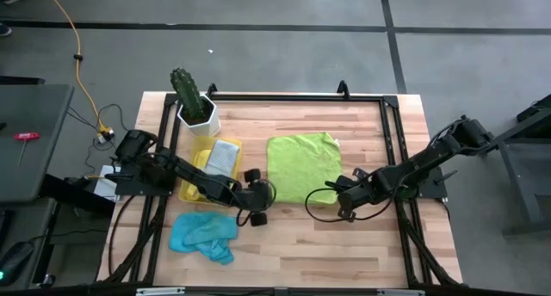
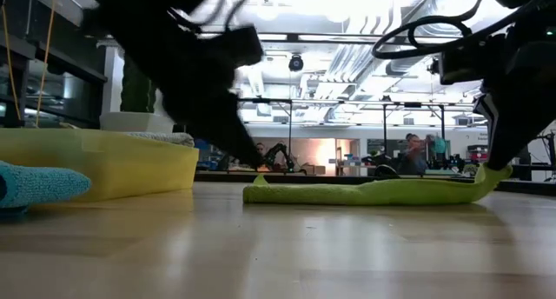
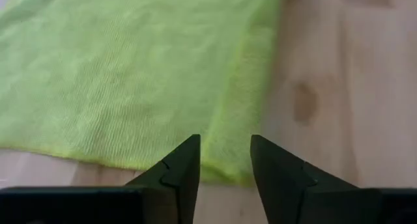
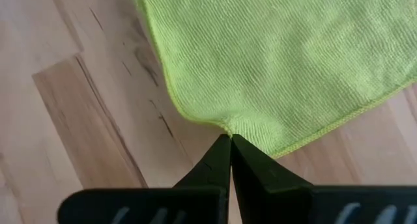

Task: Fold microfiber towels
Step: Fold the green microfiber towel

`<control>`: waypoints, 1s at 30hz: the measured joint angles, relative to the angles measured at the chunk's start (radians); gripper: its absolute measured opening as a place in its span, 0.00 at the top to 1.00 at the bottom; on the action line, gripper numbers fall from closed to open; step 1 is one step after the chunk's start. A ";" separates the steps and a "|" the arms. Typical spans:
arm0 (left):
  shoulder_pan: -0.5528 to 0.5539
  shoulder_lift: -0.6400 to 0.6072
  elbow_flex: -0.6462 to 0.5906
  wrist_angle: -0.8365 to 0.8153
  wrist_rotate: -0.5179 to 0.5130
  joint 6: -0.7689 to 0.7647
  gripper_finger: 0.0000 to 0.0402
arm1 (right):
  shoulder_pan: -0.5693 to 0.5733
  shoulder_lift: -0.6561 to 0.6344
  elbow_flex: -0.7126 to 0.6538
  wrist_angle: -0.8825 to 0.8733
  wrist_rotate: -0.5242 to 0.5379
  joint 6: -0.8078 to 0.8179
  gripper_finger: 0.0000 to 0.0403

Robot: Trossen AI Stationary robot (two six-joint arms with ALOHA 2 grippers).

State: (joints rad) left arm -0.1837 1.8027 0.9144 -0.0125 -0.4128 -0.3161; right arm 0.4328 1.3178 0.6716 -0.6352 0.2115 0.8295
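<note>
Right gripper pinching lime towel corner

I see even, bright overhead light on the pale wooden table, with soft shadows. In the low view, ceiling lights glare, I get both arms as black silhouettes, and the near tabletop blurs. The right wrist view is sharp on the lime green microfiber towel, the left one soft.

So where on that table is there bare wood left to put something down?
Bare wood along the near edge, right of the blue towel and below the green towel; also right of the green towel. It is crowded on the left, around the yellow tray and cactus pot.
</note>
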 joint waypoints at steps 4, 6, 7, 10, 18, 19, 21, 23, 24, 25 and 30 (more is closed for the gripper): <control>0.072 0.040 -0.001 0.029 0.089 -0.086 0.70 | 0.000 0.000 0.000 0.005 0.000 -0.008 1.00; 0.106 0.058 0.000 0.040 0.163 -0.123 0.70 | 0.000 0.000 0.000 0.008 0.000 -0.008 1.00; 0.121 0.066 -0.001 0.048 0.214 -0.141 0.71 | 0.000 0.000 0.000 0.011 0.000 -0.008 1.00; 0.155 0.085 0.002 0.096 0.357 -0.183 0.72 | 0.000 0.000 0.000 0.010 0.000 -0.021 1.00; 0.131 0.078 0.001 0.139 0.514 -0.208 0.75 | 0.000 0.000 0.000 0.005 0.001 -0.026 1.00; 0.125 0.078 0.001 0.138 0.513 -0.208 0.75 | 0.000 0.000 0.000 0.005 0.001 -0.026 1.00; 0.111 0.078 0.001 0.137 0.512 -0.206 0.76 | 0.000 0.000 0.000 0.005 0.001 -0.026 1.00; 0.100 0.078 0.001 0.137 0.510 -0.206 0.76 | 0.000 0.000 0.000 0.005 0.001 -0.026 1.00; 0.094 0.078 0.001 0.140 0.510 -0.205 0.76 | 0.000 0.000 0.000 0.005 0.002 -0.026 1.00; 0.088 0.078 0.001 0.149 0.514 -0.204 0.76 | 0.000 0.000 0.000 0.004 0.005 -0.026 1.00; 0.066 0.078 0.002 0.210 0.562 -0.181 0.76 | 0.000 0.000 0.000 0.005 0.022 -0.026 1.00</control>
State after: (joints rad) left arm -0.1176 1.8809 0.9165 0.1979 0.1490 -0.4973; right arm 0.4326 1.3174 0.6720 -0.6304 0.2333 0.8036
